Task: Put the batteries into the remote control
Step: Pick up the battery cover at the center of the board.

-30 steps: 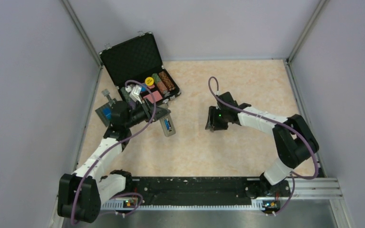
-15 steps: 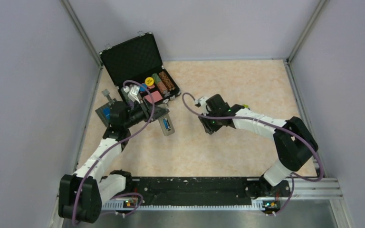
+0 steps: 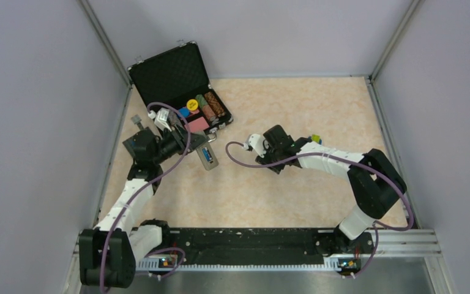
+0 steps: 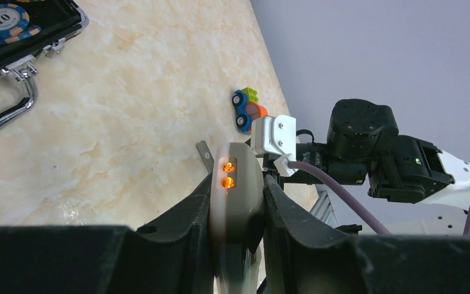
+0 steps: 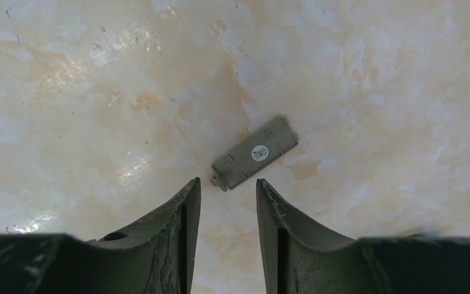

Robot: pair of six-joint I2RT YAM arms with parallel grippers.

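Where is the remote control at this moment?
In the top view the remote control is left of centre, clamped in the left pincer, just on the near side of the open black case.

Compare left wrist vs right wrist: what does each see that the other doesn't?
Left wrist only: the left tool shut on the remote, a toy car, a corner of the case and the right arm. Right wrist only: the open right tool, with a small grey cover lying flat just beyond its tips. A grey sliver beside the remote in the left wrist view might be that cover; cannot tell. Both: the marbled table.
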